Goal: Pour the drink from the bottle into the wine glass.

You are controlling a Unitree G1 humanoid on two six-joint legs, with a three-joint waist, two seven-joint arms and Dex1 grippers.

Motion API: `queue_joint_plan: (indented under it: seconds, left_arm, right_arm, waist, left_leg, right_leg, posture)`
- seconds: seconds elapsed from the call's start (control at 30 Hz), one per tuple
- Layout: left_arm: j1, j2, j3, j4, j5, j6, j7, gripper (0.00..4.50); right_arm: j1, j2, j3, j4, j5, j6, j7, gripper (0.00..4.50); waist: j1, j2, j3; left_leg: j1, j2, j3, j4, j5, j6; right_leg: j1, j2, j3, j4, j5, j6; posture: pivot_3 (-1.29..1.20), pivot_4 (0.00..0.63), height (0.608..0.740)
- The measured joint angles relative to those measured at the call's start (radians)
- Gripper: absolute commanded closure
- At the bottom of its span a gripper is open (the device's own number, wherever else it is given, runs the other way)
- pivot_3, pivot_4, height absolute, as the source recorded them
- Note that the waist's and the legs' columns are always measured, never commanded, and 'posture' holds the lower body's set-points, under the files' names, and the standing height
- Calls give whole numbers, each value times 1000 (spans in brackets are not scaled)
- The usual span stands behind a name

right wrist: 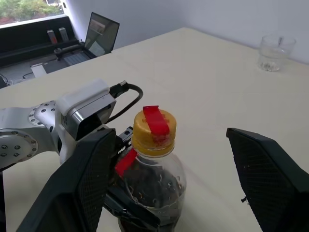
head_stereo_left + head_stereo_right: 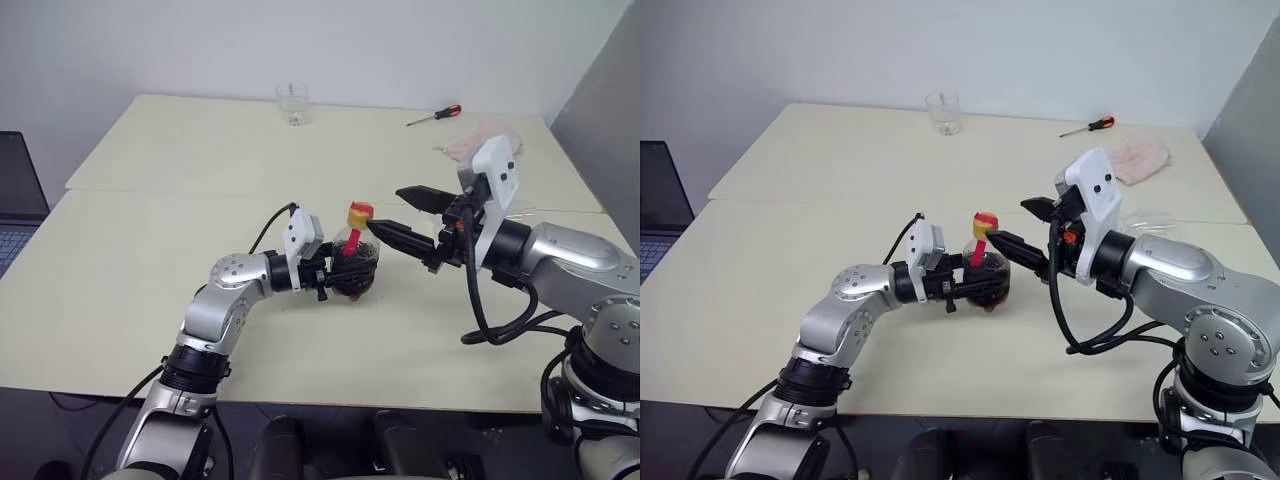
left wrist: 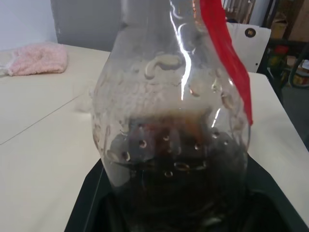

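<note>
My left gripper (image 2: 348, 276) is shut on the round body of the bottle (image 2: 356, 258), which stands upright just above the table's near half. The bottle is clear plastic with a red label strip and a yellow cap (image 1: 153, 128). The dark brown drink (image 3: 174, 188) fills its lower part. My right gripper (image 2: 387, 210) is open and level beside the bottle's top, with the cap just ahead of its two black fingers (image 1: 87, 179) and touching neither. The wine glass is at the table's far edge.
The short clear wine glass stands at the far edge of the cream table (image 2: 150, 290). A red-handled screwdriver (image 2: 434, 115) and a pink cloth (image 2: 480, 143) lie at the back right. A laptop (image 2: 18, 200) sits off the table's left side.
</note>
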Motion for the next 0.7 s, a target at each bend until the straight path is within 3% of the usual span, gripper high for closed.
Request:
queue_joint_plan:
  seconds: [0.47,0.6,0.7]
  left_arm:
    - [-1,-6,-32,12,37,-60,-23,2739]
    - [-1,-6,-32,12,41,-61,-21,2740]
    - [0,-8,-32,12,42,-61,-20,2787]
  right_arm:
    - [-2,56,44,9,67,2,-121,585]
    - [-2,68,48,13,71,-5,-147,1446]
    - [3,68,50,20,72,-12,-158,2467]
  waist:
    - [0,0,0]
    - [0,0,0]
    - [1,0,0]
  left_leg:
    - [0,0,0,0,0,0]
    - [0,0,0,0,0,0]
    - [0,0,0,0,0,0]
  right_leg:
    - [0,0,0,0,0,0]
    - [0,0,0,0,0,0]
    - [0,0,0,0,0,0]
  posture:
    - [0,150,740]
    - [0,150,740]
    - [0,150,740]
